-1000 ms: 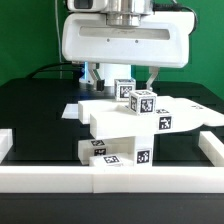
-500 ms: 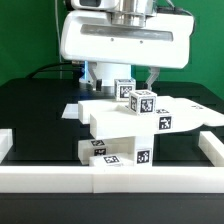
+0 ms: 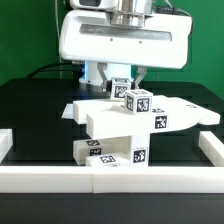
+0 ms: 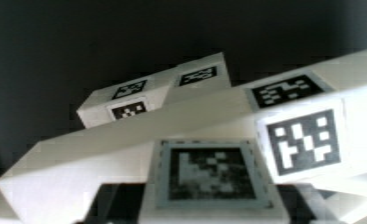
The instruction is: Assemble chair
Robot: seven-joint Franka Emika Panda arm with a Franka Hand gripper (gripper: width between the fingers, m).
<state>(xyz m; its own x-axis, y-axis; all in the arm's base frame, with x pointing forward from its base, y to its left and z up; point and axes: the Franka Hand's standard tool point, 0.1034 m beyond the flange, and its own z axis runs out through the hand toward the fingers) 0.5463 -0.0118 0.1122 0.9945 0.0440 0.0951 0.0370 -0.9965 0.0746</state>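
In the exterior view the chair stands near the front middle of a black, smooth table. It is a stack of matt white plastic blocks with hard square edges: a low base block at the bottom, a thick slab stepping across above it, and a small cube on top. Black-and-white square tags sit on the faces that look toward the camera. A second cube-like part lies just behind the top cube. A thin flat white board, the marker board, lies on the table behind the stack, toward the exterior view's left. A long white rail runs along the front of the table and turns back at both ends, closing the chair in on three sides. The gripper hangs under its broad white housing, fingers down around the rear part; they stand narrow and close against it, but whether they press it I cannot tell.

In the wrist view the chair fills the picture: white angular blocks, one blurred tag close up, sharper tags on the faces beyond, dark table behind.
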